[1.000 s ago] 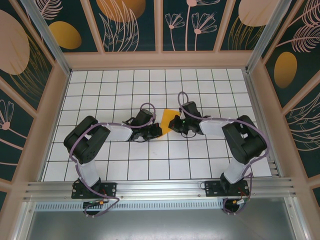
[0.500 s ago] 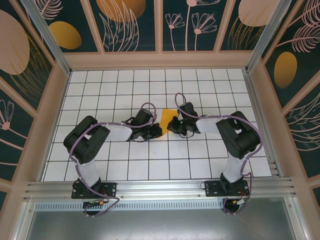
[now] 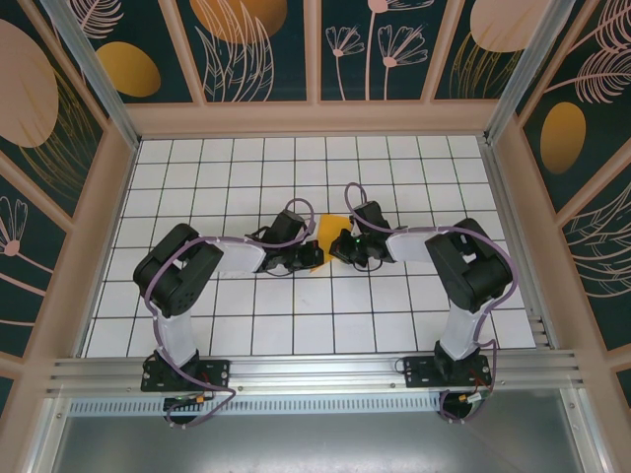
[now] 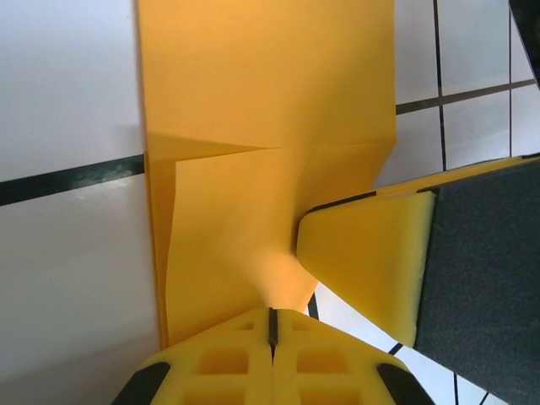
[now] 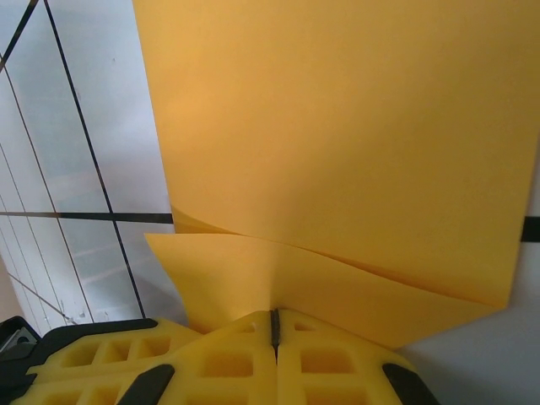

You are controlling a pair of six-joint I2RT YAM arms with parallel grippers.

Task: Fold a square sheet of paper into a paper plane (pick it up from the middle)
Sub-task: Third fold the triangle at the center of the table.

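Note:
The square sheet of paper (image 3: 329, 234) is orange-yellow, folded, and lies mid-table between both grippers. Seen from the left wrist, the paper (image 4: 261, 126) shows a crease and a folded flap, and its near edge rises into the closed jaws of my left gripper (image 4: 272, 325). The right gripper's yellow finger (image 4: 371, 253) presses in from the right. From the right wrist, the paper (image 5: 337, 126) shows two overlapping layers, the lower one pinched in my shut right gripper (image 5: 274, 325). From above, the left gripper (image 3: 313, 258) and right gripper (image 3: 341, 248) nearly meet. No paper plane shape shows.
The white gridded tabletop (image 3: 246, 325) is walled by wooden rails and dark floral panels (image 3: 256, 49) on three sides. An aluminium rail (image 3: 315, 370) runs along the near edge by the arm bases. The left gripper's yellow fingers (image 5: 93, 354) sit beside the right jaws.
The right arm pulled in toward the centre, then the left gripper slid right. The grippers now stand closer together and less of the paper shows from above.

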